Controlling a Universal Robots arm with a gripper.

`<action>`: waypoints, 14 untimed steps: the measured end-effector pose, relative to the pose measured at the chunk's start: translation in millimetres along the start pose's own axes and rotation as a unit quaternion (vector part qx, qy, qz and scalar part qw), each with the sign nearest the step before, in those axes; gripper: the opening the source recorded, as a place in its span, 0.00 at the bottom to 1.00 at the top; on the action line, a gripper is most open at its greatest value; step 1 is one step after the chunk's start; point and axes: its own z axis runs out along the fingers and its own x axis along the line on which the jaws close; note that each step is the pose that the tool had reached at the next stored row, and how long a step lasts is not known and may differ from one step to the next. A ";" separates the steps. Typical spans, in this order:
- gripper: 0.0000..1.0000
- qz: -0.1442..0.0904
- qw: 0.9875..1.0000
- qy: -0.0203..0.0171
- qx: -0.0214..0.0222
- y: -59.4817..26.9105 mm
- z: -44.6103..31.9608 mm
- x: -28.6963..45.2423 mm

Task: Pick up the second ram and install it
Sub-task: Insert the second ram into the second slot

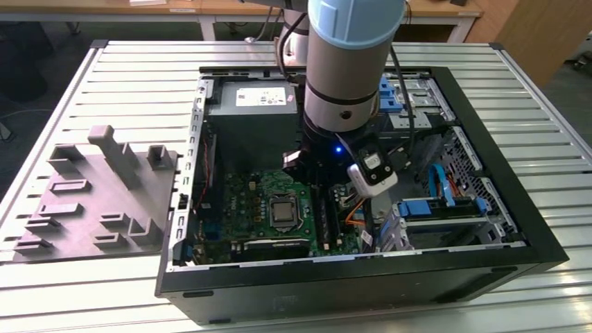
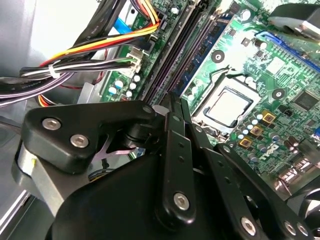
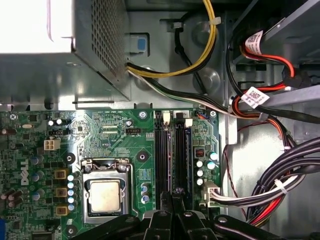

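I see my gripper fingers pressed together, slim black tips just over long dark slots on the green motherboard.

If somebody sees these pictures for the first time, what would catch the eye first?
The grey arm reaches down into the open black computer case on the slatted table. In the first wrist view the black claw hangs over the memory slots, beside the silver processor on the green motherboard. A grey moulded tray lies at the exterior view's left.

Bright glare on metal box; case interior dim, shadowed.
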 end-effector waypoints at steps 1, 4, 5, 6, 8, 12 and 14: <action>0.11 -0.002 1.000 0.000 0.000 0.0 0.0 0.0; 0.11 -0.004 1.000 0.000 0.000 0.0 0.1 0.1; 0.11 -0.004 1.000 -0.001 -0.001 0.0 0.0 0.3; 0.11 -0.004 1.000 -0.002 -0.002 0.0 -0.1 0.4; 0.11 -0.006 1.000 -0.003 -0.004 0.0 0.0 0.5; 0.11 -0.009 1.000 -0.003 -0.005 -0.5 0.2 0.6; 0.11 -0.011 1.000 -0.003 -0.005 -0.8 0.3 0.6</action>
